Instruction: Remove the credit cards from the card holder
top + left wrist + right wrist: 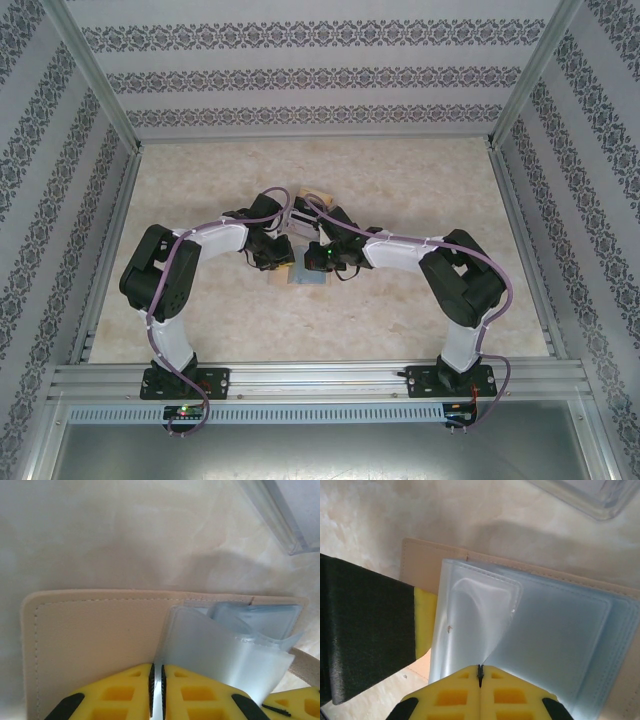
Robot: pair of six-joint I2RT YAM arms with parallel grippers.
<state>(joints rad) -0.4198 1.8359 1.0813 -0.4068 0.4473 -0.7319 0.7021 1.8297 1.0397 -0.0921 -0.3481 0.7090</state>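
Observation:
The card holder [90, 650] lies open on the table, with a tan stitched cover and translucent blue-grey sleeves [220, 655]. My left gripper [156, 669] is shut on the edge of one sleeve and lifts it off the cover. My right gripper [480, 669] is shut on the thin film of another sleeve [480, 615], pulling it up into a peak. Whether credit cards sit inside the sleeves cannot be made out. From above, both grippers meet over the holder [299, 222], left gripper [274, 254] and right gripper [328, 256]. The grey-blue sleeves lie just in front of them.
A clear glossy plastic case lies near the holder on the marble-patterned table [400, 190], and the same case [590, 495] appears from the right wrist. Patterned walls and metal posts [100, 75] enclose the table. The left gripper's black and yellow finger [365, 625] sits close beside the sleeves.

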